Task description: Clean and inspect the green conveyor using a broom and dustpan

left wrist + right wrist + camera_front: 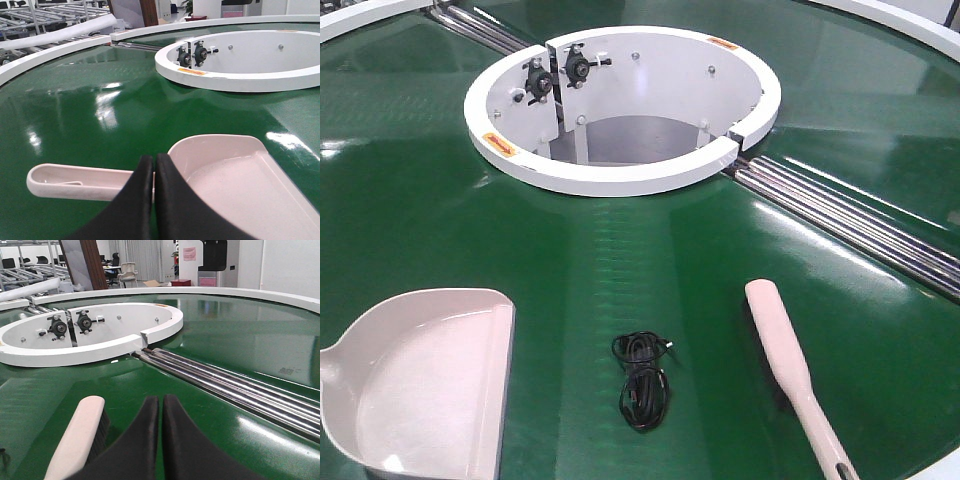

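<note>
While both arms sit low over the belt, the left gripper (154,160) is clenched on nothing, its tips just in front of where the dustpan (240,185) joins its handle. The right gripper (160,400) is pressed closed and empty too, with the broom (75,435) just to its left. On the green conveyor (620,260) the dustpan lies near left, its flat edge facing right. The broom lies near right, and a coiled black cable (642,380) sits between them. Bare belt runs far to the white ring housing (620,180). Metal roller rails (850,225) cross to the right.
</note>
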### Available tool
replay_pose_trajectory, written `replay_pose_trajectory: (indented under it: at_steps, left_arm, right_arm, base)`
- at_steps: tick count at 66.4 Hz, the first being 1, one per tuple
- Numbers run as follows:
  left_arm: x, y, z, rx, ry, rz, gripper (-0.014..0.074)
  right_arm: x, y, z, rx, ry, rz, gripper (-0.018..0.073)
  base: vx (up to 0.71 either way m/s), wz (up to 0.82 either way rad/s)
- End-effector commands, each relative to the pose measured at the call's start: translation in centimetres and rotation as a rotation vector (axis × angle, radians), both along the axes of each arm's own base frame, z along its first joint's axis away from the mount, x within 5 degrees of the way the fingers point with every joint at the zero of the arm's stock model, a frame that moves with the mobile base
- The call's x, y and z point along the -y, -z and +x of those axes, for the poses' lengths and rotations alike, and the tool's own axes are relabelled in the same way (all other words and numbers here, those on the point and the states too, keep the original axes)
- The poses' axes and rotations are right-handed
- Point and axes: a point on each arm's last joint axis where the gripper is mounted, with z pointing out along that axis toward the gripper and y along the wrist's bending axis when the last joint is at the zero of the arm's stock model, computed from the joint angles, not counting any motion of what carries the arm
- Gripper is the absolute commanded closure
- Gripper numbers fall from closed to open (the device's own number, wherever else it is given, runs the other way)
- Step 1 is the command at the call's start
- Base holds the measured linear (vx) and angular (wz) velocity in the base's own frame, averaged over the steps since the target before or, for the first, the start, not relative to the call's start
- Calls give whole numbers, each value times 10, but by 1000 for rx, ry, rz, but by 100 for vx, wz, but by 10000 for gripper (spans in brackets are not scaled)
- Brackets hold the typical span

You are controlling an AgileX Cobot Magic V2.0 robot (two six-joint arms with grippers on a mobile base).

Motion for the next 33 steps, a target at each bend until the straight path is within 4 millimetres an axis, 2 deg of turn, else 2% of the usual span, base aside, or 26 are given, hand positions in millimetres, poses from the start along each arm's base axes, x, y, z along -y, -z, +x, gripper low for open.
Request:
replay_pose_trajectory:
  at_steps: [1,33]
  left_arm:
    - [0,1,0,62,2,-6,619]
    - [0,1,0,62,2,-6,619]
  right_arm:
    - [1,-3,0,69,13,-4,564]
    - [1,-3,0,69,13,-4,564]
  base:
    - [0,0]
    - [0,0]
